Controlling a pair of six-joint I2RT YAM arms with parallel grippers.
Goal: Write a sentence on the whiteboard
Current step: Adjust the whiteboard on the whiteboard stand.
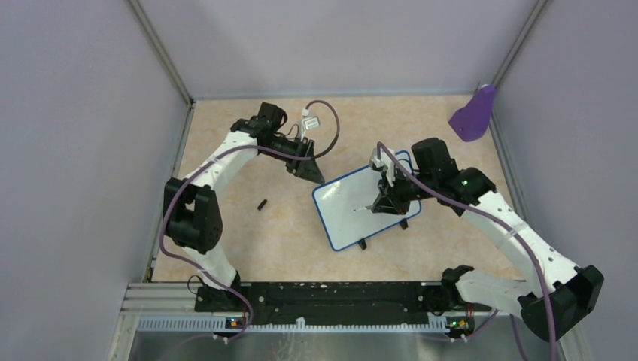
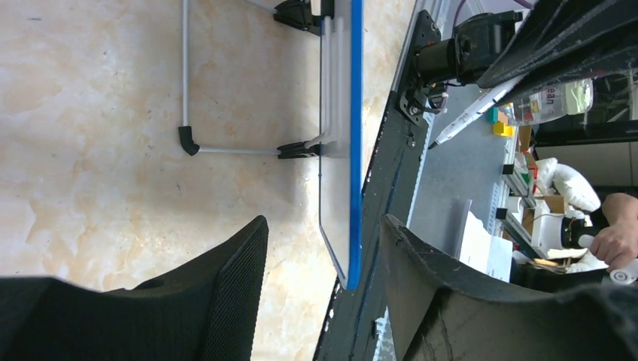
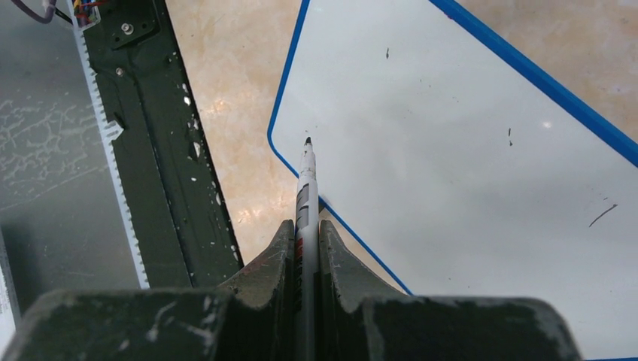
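We find the whiteboard [image 1: 353, 218] propped up mid-desk [image 1: 248, 241], bare but for a few stray specks, so the sentence is not yet begun. The right gripper [image 3: 305, 227] is clamped tight on a marker [image 3: 304, 180], its tip aimed down over the whiteboard, which we judge is to start a line; we cannot tell if it touches. The left gripper [image 1: 310, 171], just beside the whiteboard's far-left edge, stands wide and empty, perhaps ready to steady it. A small dark cap [image 1: 262, 204] lies left of the whiteboard.
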